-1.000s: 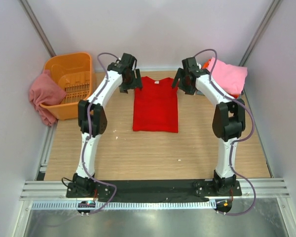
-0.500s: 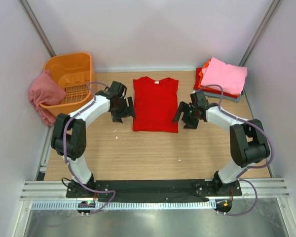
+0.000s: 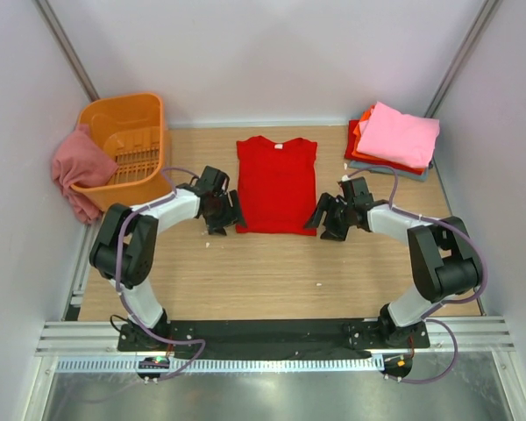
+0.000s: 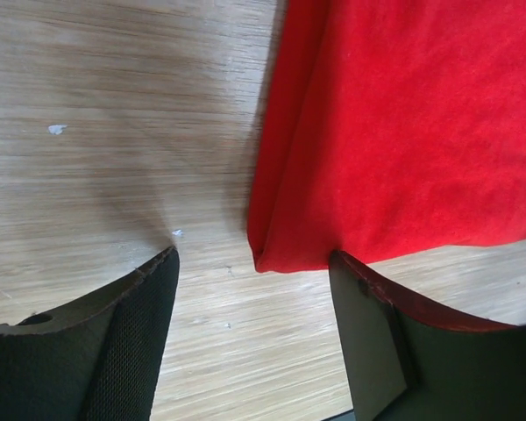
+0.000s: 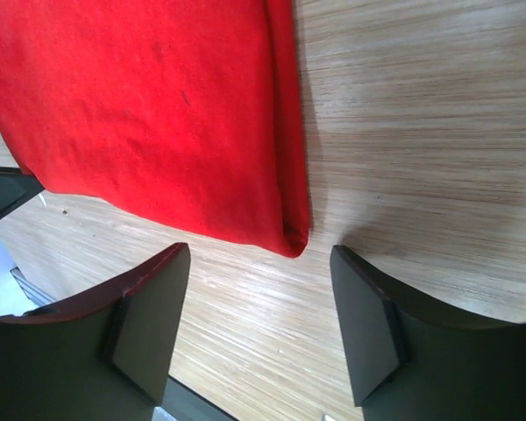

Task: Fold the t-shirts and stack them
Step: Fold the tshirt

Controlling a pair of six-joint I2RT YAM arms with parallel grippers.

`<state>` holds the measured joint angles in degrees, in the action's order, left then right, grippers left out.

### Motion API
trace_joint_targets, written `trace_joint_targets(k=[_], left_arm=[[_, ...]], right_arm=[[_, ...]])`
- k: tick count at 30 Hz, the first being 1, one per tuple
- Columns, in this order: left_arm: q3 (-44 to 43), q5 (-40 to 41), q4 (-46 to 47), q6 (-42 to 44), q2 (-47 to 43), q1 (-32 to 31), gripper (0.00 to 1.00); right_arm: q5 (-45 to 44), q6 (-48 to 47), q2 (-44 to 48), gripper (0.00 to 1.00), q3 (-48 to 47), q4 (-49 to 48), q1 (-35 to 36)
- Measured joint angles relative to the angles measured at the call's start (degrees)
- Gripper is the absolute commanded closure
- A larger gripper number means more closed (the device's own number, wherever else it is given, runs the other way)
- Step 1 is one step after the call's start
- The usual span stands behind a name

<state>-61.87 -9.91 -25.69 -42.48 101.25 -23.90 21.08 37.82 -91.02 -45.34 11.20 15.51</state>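
Right now both arms are reaching out from the near edge of the bench (image 3: pixel 272 276), elbows bent outward. Each is hanging low at a near corner of the red t-shirt (image 3: pixel 276 184).

L side: the left gripper (image 3: pixel 221 213) is sitting at the shirt's near-left corner w/ jaws standing wide. In the left wrist view that folded corner is lying betw. the two fingers, and the inner finger (image 4: pixel 377 333) is touching or just under the near hem; can't tell which. Nothing is being pinched. A few white specks (image 4: pixel 57 129) are lying on the bare wood beside it.

R side: the right gripper (image 3: pixel 326 219) is mirroring this at the near-right corner, jaws also wide. The corner tip is pointing into the gap and the fingers are staying clear of the cloth.

The red t-shirt is lying flat around the bench's middle, folded into a long strip w/ sleeves tucked in. Its collar is pointing toward the far edge.

Far-right corner: a stack is sitting there, w/ the pink t-shirt (image 3: pixel 405 133) on top. The orange-red t-shirt (image 3: pixel 360 133) and grey-blue t-shirt (image 3: pixel 412 173) are peeking out below.

Far-left corner: the orange basket (image 3: pixel 123 99) is resting there. The dusty-rose t-shirt (image 3: pixel 74 162) is hanging crumpled over its left wall and spilling past the bench's left edge.
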Motion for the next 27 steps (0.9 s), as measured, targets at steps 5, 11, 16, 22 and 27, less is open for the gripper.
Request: trace_joint_targets(k=[5,11,16,22,27], left_arm=[[1.8,0.0,2.8,-1.4,-0.6,-0.4,0.42],[2.3,0.3,4.1,-2.3,-0.6,-0.9,0.51],[2.3,0.5,4.5,-2.7,-0.3,-1.2,0.84],[2.3,0.7,5.2,-2.1,0.6,-1.2,1.0],[2.5,1.7,4.8,-1.9,0.0,-1.8,1.0]], right_arm=[[0.3,0.3,0.0,0.4,1.3,-2.1,0.0],[1.2,1.4,-1.4,0.51,1.9,-4.8,0.0],[1.9,1.9,-3.0,0.8,1.9,-6.4,0.0],[1.7,1.7,-4.0,0.99,1.9,-6.8,0.0],[0.5,1.5,-2.6,0.99,2.1,-5.4,0.0]])
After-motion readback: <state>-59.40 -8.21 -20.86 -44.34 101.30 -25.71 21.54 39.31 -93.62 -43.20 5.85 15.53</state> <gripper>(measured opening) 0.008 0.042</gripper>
